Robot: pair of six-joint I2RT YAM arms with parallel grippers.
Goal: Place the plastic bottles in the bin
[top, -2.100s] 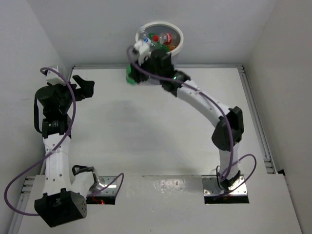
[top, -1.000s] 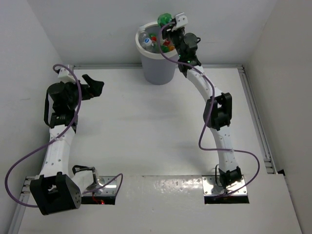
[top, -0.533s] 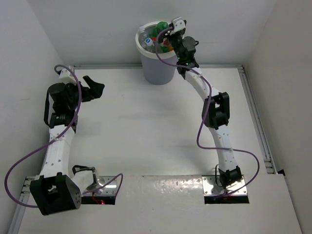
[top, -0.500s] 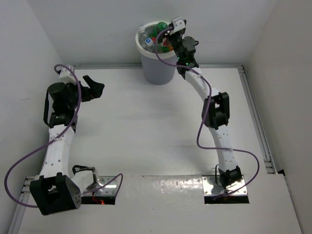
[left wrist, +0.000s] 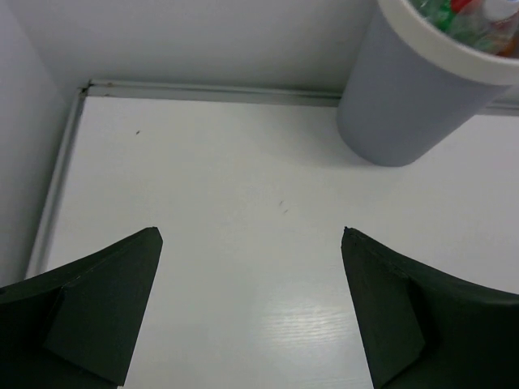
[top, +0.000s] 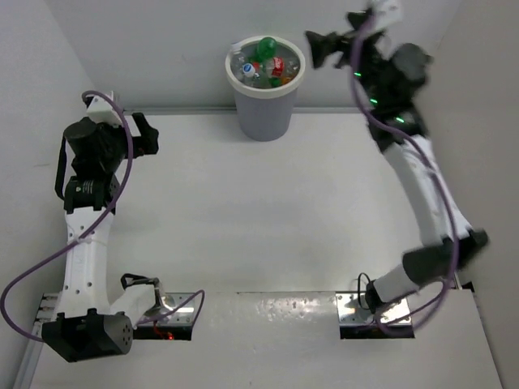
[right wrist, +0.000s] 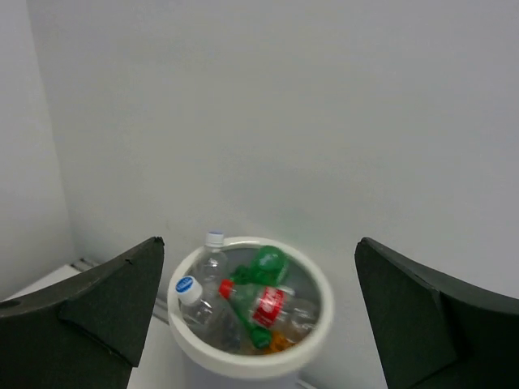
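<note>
At table (top: 243, 211) far edge: bin (top: 265, 113), bottles (top: 268, 65) inside (wall (top: 146, 49) just behind).

I can read no text, brand, number or sign in any of my three views. The nearest candidate is a red label (right wrist: 269, 305) on one clear bottle (right wrist: 298, 311) lying among the plastic bottles (right wrist: 212, 271) in the bin (right wrist: 243, 363). In the right wrist view and the top view alike it is too small and blurred for me to make out lettering.
</note>
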